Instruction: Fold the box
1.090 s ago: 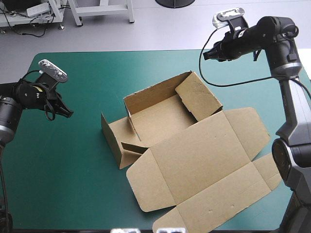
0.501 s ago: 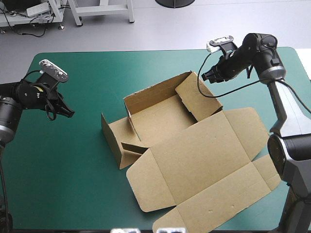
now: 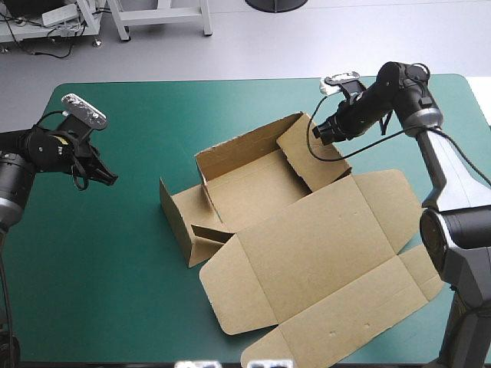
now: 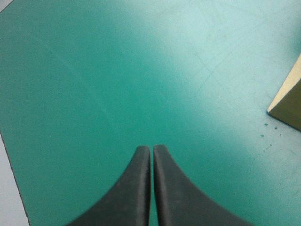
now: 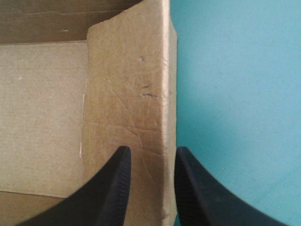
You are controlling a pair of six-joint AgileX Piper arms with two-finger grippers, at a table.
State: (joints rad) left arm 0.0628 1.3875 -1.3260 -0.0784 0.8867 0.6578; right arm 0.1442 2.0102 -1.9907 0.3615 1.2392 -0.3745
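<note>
The brown box (image 3: pixel 307 245) lies mid-table, its back and left walls raised and its lid flat toward the front right. At the tray's far right end, a flap (image 3: pixel 311 149) leans inward. My right gripper (image 3: pixel 319 132) is at that flap's outer edge. In the right wrist view, the right gripper (image 5: pixel 151 157) is open, its black fingers standing either side of the flap (image 5: pixel 127 84) edge. My left gripper (image 3: pixel 110 179) hovers over the teal-green cover well left of the box. In the left wrist view, the left gripper (image 4: pixel 152 148) is shut and empty, with a box corner (image 4: pixel 289 101) off to one side.
Teal-green cover (image 3: pixel 100 261) stretches bare to the left of and in front of the box. The flat lid and its side flaps (image 3: pixel 418 280) reach close to the table's front right edge.
My right arm has come down and leftward from above the table's far right until its fingers flank the box's right end flap. The left arm and the box have stayed put.
</note>
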